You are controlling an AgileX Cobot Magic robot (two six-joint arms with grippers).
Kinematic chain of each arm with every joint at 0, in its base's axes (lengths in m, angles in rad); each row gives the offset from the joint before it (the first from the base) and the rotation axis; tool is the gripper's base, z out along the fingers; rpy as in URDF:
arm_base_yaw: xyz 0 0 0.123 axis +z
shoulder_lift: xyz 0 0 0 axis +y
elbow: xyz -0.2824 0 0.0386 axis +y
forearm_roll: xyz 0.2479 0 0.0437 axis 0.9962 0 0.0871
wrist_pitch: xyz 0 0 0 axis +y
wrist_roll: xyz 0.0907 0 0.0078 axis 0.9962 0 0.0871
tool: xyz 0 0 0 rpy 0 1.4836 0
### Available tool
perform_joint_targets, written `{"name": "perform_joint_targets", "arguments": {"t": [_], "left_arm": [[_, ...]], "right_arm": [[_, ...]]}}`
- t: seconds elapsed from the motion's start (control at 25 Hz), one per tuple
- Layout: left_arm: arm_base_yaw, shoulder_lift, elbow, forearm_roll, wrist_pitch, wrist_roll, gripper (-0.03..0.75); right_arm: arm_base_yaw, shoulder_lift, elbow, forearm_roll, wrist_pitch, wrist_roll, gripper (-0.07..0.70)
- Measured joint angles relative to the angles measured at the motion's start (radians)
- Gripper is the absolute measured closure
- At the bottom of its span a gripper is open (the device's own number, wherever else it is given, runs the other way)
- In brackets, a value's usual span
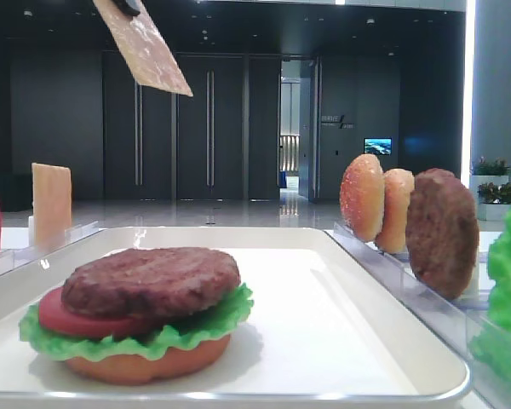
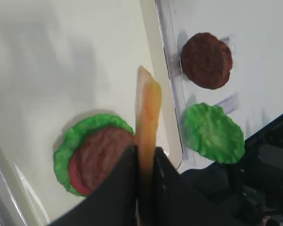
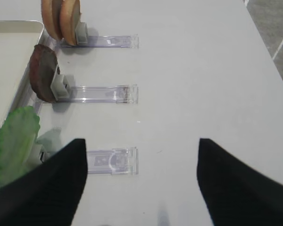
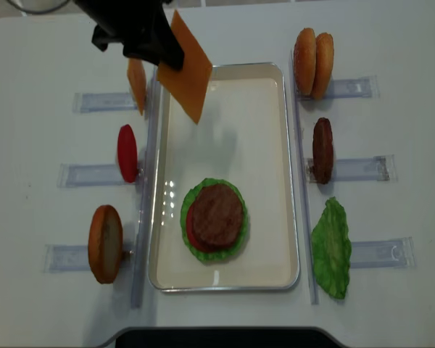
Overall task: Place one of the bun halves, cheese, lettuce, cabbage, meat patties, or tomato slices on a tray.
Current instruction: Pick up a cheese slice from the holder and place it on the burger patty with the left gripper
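My left gripper [image 4: 141, 32] is shut on a thin orange-tan cheese slice [image 4: 187, 69], which hangs tilted in the air over the far left part of the white tray [image 4: 293, 174]. In the left wrist view the cheese [image 2: 147, 108] stands edge-on between the fingers, above the stack. That stack [image 4: 216, 217] sits in the tray's near half: a bun half at the bottom, then lettuce, a tomato slice and a meat patty [image 1: 153, 281] on top. My right gripper [image 3: 141, 141] is open and empty over the bare table, right of the racks.
Clear racks flank the tray. On the left stand another cheese slice [image 4: 136, 83], a tomato slice [image 4: 127, 152] and a bun half [image 4: 105, 243]. On the right stand two bun halves [image 4: 313, 53], a patty [image 4: 322, 150] and lettuce [image 4: 331, 248].
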Motion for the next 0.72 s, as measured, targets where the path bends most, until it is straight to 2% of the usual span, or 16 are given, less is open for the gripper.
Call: {"name": "perform_joint_targets", "arguments": {"t": [0.4,0.72], "left_arm": [[0.0,-0.036,0.217,-0.132,-0.017,0.181,0.68],[0.0,-0.042,0.388,-0.285,-0.029,0.46,0.68]], "right_arm": [[0.0,0.0,0.0,0.0,0.0,0.0,0.159],[0.0,0.0,0.0,0.0,0.0,0.0,0.159]]}}
